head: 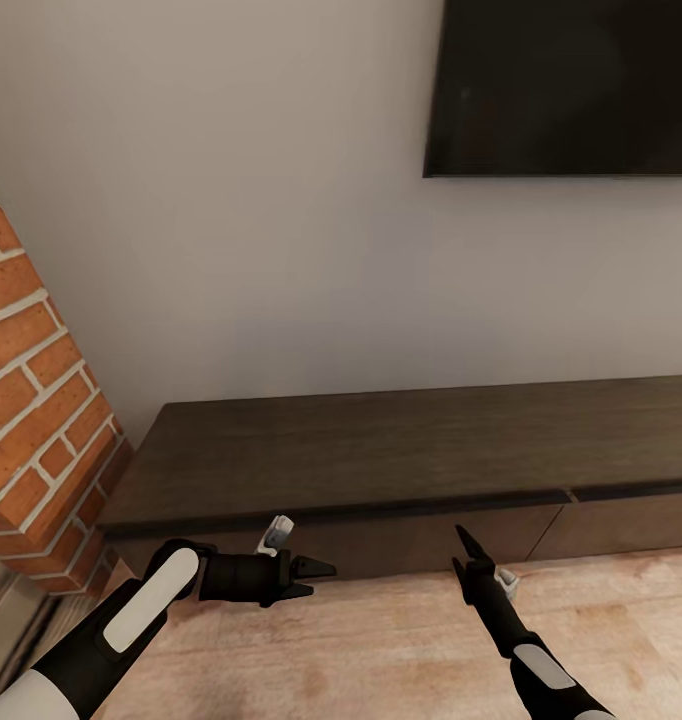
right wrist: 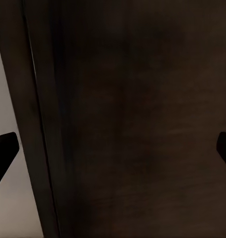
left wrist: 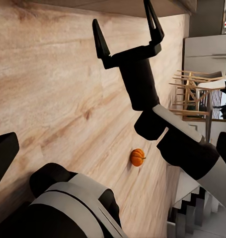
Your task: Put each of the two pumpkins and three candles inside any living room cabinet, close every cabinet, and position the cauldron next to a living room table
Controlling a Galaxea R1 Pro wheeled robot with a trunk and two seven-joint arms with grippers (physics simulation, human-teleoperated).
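Where the wall meets the floor: long dark-brown cabinet (head: 381, 455), flat top bare, front edge overhanging shut drawer fronts, a seam between two fronts toward the right. Brick column (head: 31, 400) hard against the cabinet's left end; black screen (head: 571, 85) on the wall above, upper right. Open plank floor (head: 381, 650) before the fronts, free on both sides of the arms. Left gripper (head: 316, 580) low, just before the left drawer front, pointing sideways toward the right arm, fingers apart, holding nothing. Right gripper (head: 469, 545) raised close to the drawer face below the top's lip; in the left wrist view its two fingers (left wrist: 99, 39) spread wide and empty (left wrist: 126, 30). One orange pumpkin (left wrist: 137, 157) lying on the floor beside the right forearm, well apart from the cabinet. Wooden chairs (left wrist: 189, 96) farther off along the floor.
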